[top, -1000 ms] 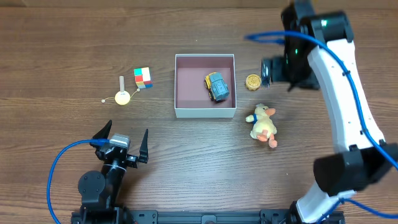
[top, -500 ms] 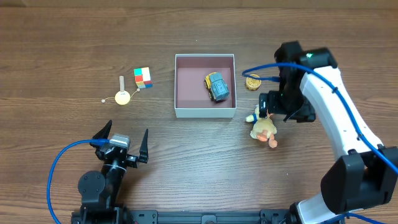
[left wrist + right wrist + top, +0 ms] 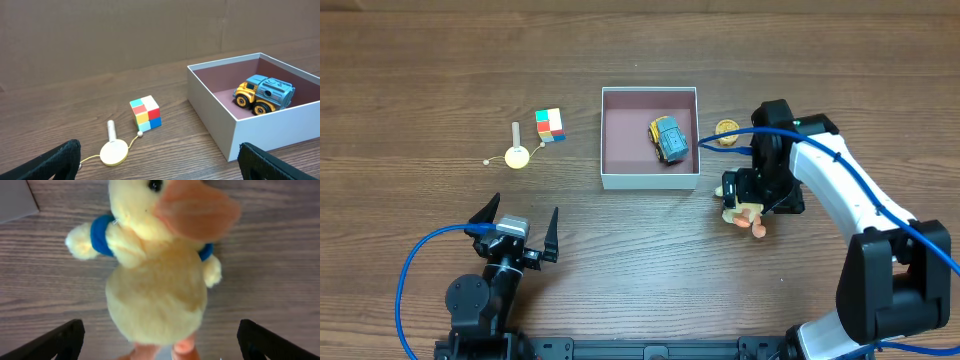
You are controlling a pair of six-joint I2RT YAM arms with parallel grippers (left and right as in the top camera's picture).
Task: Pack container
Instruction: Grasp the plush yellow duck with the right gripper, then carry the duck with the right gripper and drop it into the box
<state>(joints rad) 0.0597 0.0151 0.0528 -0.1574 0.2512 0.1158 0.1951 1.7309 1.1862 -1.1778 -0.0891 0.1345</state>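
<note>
The container (image 3: 611,178), a square white-walled box with a mauve-pink floor, stands mid-table and holds a yellow and blue toy truck (image 3: 668,138); both show in the left wrist view, container (image 3: 215,115), truck (image 3: 263,93). A yellow plush duck (image 3: 746,214) with a blue collar lies right of the container. My right gripper (image 3: 742,192) hovers open right over the duck, its fingers apart on either side of the duck's body (image 3: 160,285). My left gripper (image 3: 515,222) is open and empty near the front left edge.
A colourful cube (image 3: 550,124) and a yellow disc on a string with a small white stick (image 3: 517,153) lie left of the container. A small round gold piece (image 3: 726,130) sits just right of the container's far corner.
My right arm has swung from beside the gold piece toward me and down, ending over the plush duck. The left arm and the other objects have not moved.
</note>
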